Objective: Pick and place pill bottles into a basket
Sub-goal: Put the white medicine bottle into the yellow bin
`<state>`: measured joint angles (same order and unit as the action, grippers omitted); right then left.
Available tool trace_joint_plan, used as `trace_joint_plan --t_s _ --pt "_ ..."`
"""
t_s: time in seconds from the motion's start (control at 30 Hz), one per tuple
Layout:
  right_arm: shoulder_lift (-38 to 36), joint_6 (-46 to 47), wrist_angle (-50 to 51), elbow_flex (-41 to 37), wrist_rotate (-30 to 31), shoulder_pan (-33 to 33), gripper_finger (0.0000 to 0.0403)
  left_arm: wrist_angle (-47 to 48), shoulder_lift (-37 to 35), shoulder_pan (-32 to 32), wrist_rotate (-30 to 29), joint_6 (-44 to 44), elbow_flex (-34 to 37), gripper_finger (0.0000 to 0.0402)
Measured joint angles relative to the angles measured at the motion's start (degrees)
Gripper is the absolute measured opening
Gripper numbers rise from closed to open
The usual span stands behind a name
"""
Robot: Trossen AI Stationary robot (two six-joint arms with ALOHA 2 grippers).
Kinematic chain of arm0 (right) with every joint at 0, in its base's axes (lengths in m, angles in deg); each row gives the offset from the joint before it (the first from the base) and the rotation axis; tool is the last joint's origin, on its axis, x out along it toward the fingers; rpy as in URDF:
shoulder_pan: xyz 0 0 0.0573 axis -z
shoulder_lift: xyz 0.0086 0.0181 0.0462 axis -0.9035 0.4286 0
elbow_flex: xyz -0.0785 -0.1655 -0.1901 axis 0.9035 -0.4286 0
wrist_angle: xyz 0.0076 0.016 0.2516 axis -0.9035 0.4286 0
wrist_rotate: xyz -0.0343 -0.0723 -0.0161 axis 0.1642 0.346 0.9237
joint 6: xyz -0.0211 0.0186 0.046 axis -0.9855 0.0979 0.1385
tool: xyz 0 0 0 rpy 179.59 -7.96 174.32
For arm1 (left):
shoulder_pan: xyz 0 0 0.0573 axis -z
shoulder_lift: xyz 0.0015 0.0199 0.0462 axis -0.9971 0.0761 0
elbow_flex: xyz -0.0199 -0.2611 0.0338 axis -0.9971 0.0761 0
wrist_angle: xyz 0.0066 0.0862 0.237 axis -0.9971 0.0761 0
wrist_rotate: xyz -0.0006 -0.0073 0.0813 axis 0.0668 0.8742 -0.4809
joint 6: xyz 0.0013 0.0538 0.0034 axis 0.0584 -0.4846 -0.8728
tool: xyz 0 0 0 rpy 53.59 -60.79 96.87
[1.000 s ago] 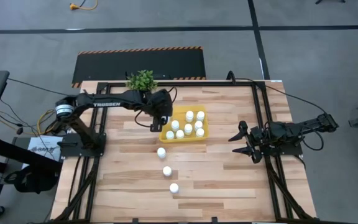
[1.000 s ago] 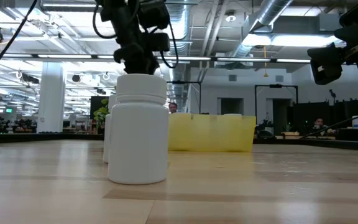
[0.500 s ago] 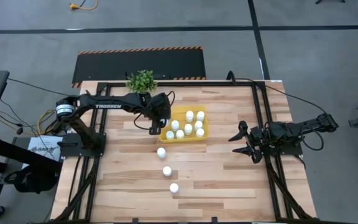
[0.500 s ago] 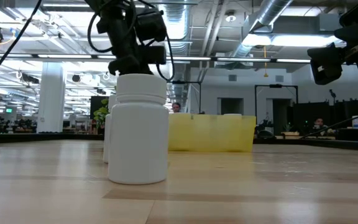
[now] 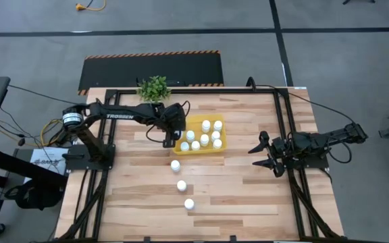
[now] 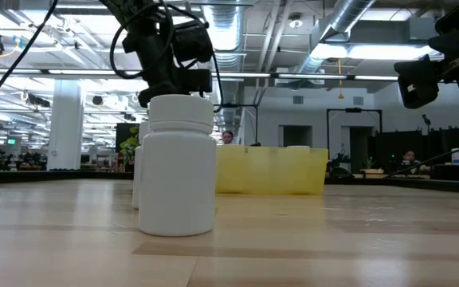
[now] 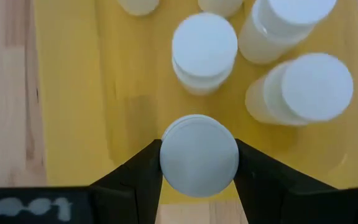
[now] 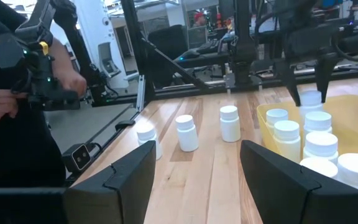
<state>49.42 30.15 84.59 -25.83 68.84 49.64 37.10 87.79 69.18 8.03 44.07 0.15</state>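
Count: eight pill bottles in basket (image 5: 223,144), three on table (image 5: 248,196).
My left gripper (image 7: 199,163) grips one bottle (image 7: 199,155) over the basket; right gripper (image 5: 263,154) waits agape.

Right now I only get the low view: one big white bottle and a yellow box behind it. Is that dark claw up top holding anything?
Observer: Yes. The left wrist view shows the left gripper clamped on a pill bottle, over the yellow tray near its edge.
Operator: How many bottles are outside the tray?
Observer: From above, three loose bottles stand in a line on the table; your big one hides the others.
Operator: And the other arm?
Observer: The right gripper waits open at the table's right edge, holding nothing.
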Motion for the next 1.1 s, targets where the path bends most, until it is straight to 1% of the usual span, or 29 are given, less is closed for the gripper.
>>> trace_joint_plan --t_s 0.27,0.73,0.83,1.1 --pt "0.0 0.0 0.0 0.0 0.0 0.0 0.0226 -1.2 3.2 0.0 1.6 0.0 0.0 0.0161" --pt "0.0 0.0 0.0 0.0 0.0 0.0 0.0226 -2.0 3.8 0.0 2.4 0.4 -0.1 0.0163" --pt "0.0 0.0 0.0 0.0 0.0 0.0 0.0226 -2.0 3.8 0.0 2.6 0.4 -0.1 0.0175" --pt "0.0 0.0 0.0 0.0 0.0 0.0 0.0226 -0.6 4.0 0.0 2.8 0.4 0.0 0.0231"
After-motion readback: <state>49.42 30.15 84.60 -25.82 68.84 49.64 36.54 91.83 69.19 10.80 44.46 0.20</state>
